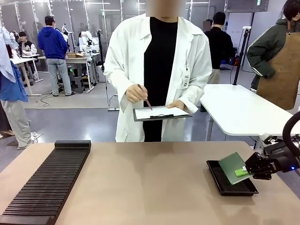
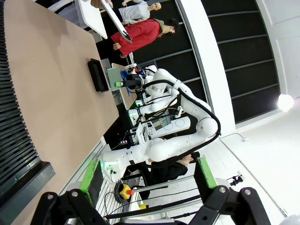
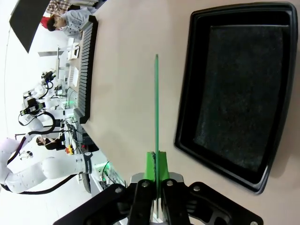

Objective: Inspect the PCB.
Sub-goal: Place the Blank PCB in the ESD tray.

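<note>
Green PCB (image 1: 233,167) tilted in R hand (image 1: 249,170), above black tray (image 1: 225,185).

On the tan wooden table (image 1: 154,183), a long black ribbed slotted rack (image 1: 47,180) lies along the left edge, running from the near-left corner toward the far side. A shallow black rectangular plastic tray (image 1: 229,185) lies near the right edge. The thin flat green rectangular PCB (image 1: 233,167) hangs tilted above the tray. Beyond the far edge, a person holds a white flat clipboard (image 1: 161,113).
</note>
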You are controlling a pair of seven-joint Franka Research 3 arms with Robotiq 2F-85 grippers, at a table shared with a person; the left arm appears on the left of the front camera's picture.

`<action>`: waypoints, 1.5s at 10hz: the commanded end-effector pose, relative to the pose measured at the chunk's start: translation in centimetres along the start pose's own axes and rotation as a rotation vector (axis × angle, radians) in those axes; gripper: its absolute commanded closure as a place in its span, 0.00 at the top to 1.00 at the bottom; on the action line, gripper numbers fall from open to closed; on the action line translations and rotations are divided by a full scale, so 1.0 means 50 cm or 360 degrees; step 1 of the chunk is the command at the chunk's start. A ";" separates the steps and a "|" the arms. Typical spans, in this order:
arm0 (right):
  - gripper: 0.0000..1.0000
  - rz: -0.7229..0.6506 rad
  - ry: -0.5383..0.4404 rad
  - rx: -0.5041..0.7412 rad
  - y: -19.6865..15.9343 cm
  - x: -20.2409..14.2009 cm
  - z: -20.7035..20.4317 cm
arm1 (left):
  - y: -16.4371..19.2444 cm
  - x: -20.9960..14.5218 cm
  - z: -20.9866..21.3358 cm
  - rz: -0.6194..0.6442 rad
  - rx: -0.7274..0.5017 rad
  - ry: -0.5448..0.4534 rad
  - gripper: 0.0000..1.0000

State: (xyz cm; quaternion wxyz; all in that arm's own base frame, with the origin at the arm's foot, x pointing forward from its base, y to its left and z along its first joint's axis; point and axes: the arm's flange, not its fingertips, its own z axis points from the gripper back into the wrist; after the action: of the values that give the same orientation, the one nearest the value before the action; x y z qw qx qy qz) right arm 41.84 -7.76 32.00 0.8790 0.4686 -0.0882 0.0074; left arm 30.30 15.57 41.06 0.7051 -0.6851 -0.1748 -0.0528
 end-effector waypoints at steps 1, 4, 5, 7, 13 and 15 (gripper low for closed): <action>0.03 0.0050 -0.0040 -0.0022 -0.018 0.025 -0.024 | -0.002 0.000 0.000 -0.0004 0.0003 0.0009 1.00; 0.03 0.0034 -0.0047 -0.0020 -0.043 0.043 -0.047 | -0.002 0.000 0.000 -0.0004 0.0003 0.0009 1.00; 0.03 0.0024 -0.0040 -0.0015 -0.047 0.048 -0.056 | -0.002 0.000 0.000 -0.0004 0.0003 0.0009 1.00; 0.03 0.0046 -0.0061 -0.0038 -0.056 0.055 -0.071 | -0.002 0.000 0.000 -0.0004 0.0003 0.0009 1.00; 0.03 0.0046 -0.0081 -0.0152 -0.066 0.070 -0.096 | -0.002 0.000 0.000 -0.0004 0.0003 0.0009 1.00; 0.22 0.0045 -0.0125 -0.0203 -0.064 0.070 -0.093 | -0.002 0.000 0.000 -0.0004 0.0003 0.0009 1.00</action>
State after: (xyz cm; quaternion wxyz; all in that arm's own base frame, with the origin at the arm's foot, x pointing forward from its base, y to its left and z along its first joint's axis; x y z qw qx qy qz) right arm 46.00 -6.49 27.58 0.9015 0.4181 -0.1115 -0.0014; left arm 30.30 15.56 41.06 0.7051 -0.6851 -0.1748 -0.0528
